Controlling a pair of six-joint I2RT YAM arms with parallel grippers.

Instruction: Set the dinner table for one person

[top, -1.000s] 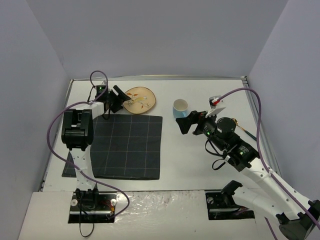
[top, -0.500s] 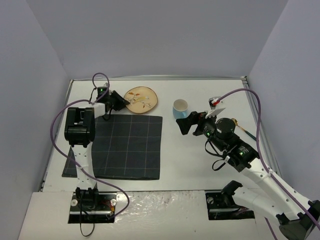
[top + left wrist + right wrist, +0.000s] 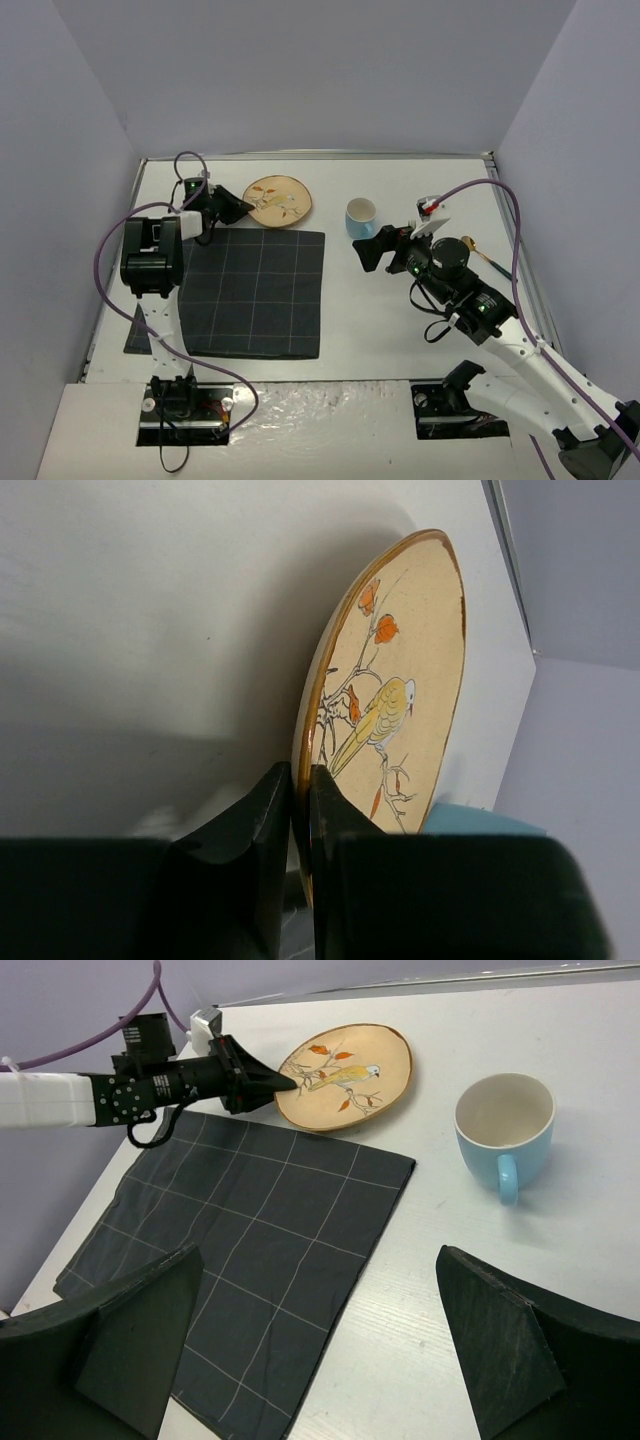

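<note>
Two arms reach over the white tabletop (image 3: 370,320) in the top view. The left arm (image 3: 150,262) stretches toward the far left corner, its jaws at the left rim of a plate (image 3: 279,200) that sits near the far edge, left of middle. A blue cup (image 3: 361,216) stands near the far edge too, right of the plate and apart from it. A dark checked placemat (image 3: 255,290) lies flat on the left half, its far edge just beside the plate. The right arm (image 3: 470,300) hangs over the right half, its jaws near the cup but apart from it.

From the left wrist, the jaws are pinching the plate's rim, one finger (image 3: 250,825) on each face. A yellow bird on a branch is painted on the plate. A sliver of the cup shows behind.

From the right wrist, the jaws are spread wide with nothing between the fingers (image 3: 110,1350). Beyond them lie the placemat, the pinched plate and the cup, its handle turned toward this camera.
</note>
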